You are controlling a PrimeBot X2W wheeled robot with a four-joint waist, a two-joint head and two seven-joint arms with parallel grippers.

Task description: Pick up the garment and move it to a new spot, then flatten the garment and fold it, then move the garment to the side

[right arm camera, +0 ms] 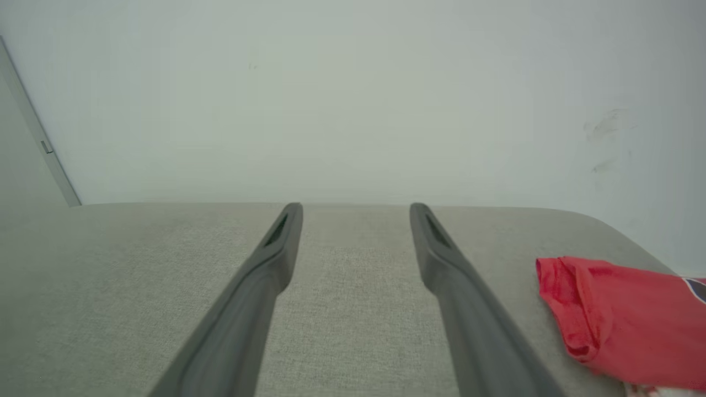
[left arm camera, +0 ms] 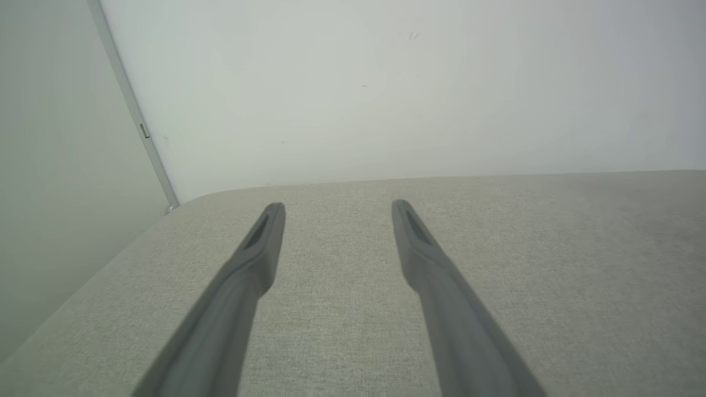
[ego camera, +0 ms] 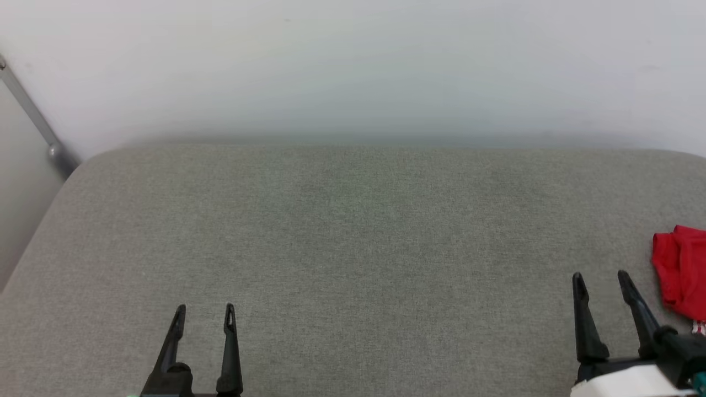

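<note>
Garment point(ego camera: 681, 270), a folded red bundle, lies on the grey padded surface point(ego camera: 353, 231) just outboard of the right end effector point(ego camera: 600, 275). That one and the left end effector point(ego camera: 205, 307) gape wide, empty. Risk: a pinch catching several layers, lifting it knotted.

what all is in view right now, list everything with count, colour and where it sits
garment: one, red, folded at the right edge of the head view, lying on the padded surface, not held
padded surface: one, light grey fabric, across the lower part of the head view
wall: one, white, behind the padded surface
metal strip: one, grey, slanting down the wall at the upper left
left gripper: one, dark fingers, open, lower left over the padded surface
right gripper: one, dark fingers, open, lower right, just left of the garment and apart from it
</note>
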